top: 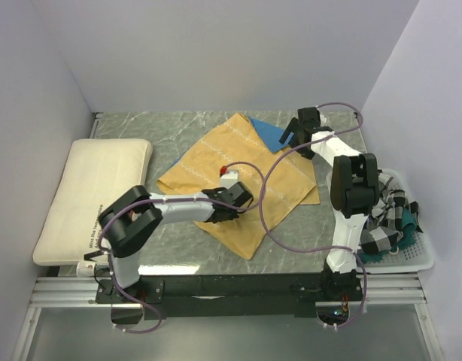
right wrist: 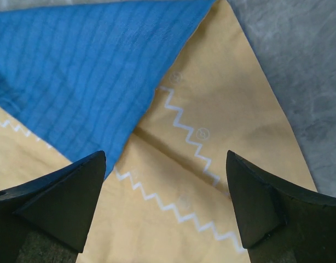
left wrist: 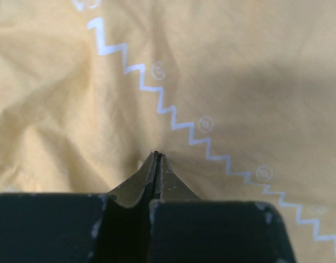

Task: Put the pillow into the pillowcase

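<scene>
The cream-white pillow (top: 95,195) lies flat at the table's left edge, away from both grippers. The pillowcase (top: 216,162) is spread in the middle, mustard side with zigzag stripes up, and a blue corner (top: 265,131) shows at the far right. My left gripper (top: 232,204) rests on its near part. In the left wrist view its jaws (left wrist: 157,155) are shut, with the yellow cloth (left wrist: 239,82) puckered at the tips. My right gripper (top: 295,135) hovers open over the far corner. Between its fingers lie yellow cloth (right wrist: 222,109) and the blue side (right wrist: 91,71).
A white basket (top: 415,259) at the right table edge holds a black-and-white checked cloth (top: 385,218) and something teal. A small white piece with a red tip (top: 226,173) is part of the left gripper. Walls close in the left, back and right.
</scene>
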`<move>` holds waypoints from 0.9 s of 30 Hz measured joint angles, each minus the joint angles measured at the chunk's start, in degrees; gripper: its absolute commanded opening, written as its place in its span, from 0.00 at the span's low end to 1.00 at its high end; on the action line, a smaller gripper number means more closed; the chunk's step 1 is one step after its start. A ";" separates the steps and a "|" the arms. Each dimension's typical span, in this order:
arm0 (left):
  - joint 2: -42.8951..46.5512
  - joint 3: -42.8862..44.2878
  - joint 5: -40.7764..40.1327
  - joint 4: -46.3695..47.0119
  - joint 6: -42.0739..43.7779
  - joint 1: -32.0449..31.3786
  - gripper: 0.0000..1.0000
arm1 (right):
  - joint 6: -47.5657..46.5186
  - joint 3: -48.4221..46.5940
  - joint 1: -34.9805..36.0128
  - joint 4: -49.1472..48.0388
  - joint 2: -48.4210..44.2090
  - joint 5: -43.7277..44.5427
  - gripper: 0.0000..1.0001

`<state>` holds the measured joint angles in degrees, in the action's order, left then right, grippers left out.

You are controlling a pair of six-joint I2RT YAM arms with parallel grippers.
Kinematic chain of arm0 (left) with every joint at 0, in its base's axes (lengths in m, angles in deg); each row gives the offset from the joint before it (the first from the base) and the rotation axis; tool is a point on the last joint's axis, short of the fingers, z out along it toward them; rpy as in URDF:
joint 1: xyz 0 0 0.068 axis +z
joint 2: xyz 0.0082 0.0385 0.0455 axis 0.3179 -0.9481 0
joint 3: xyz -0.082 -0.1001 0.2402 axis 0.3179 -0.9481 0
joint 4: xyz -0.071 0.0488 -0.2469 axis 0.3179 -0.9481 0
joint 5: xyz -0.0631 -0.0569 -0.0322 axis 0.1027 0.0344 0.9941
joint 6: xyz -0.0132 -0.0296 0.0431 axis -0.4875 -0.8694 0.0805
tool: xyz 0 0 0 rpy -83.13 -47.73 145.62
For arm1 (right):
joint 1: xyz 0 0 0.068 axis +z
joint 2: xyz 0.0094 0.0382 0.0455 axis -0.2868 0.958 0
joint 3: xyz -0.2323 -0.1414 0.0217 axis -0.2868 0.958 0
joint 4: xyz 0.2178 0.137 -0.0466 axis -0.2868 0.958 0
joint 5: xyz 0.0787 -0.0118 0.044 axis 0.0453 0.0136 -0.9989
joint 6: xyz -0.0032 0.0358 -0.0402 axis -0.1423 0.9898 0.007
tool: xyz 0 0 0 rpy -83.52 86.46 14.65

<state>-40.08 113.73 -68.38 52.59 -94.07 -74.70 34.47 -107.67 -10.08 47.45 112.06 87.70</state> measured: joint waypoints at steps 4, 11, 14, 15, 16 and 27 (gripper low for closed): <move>5.42 -6.47 0.11 -0.31 -1.20 3.91 0.01 | 1.14 0.00 0.00 0.07 2.16 -1.07 0.93; 8.20 -9.35 1.03 -1.09 -1.33 7.28 0.01 | 2.51 -1.62 0.02 0.15 5.42 -2.69 0.55; 8.28 -9.20 1.70 -1.44 -0.98 7.21 0.01 | 2.47 -4.04 0.02 1.53 6.91 -2.84 0.43; 8.35 -9.14 2.03 -1.62 -0.87 7.21 0.01 | 2.32 -5.90 0.02 2.64 7.76 -2.75 0.42; 8.48 -9.07 2.36 -1.84 -0.79 7.21 0.01 | 1.99 -7.34 0.02 3.30 8.55 -2.80 0.42; 11.89 -6.51 5.57 -4.50 2.03 7.19 0.02 | 0.85 -19.37 0.02 8.52 16.46 -2.86 0.05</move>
<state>-28.19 107.21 -62.81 48.08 -92.03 -67.51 35.32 -127.03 -10.05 55.98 128.52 84.84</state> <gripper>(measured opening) 0.019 0.171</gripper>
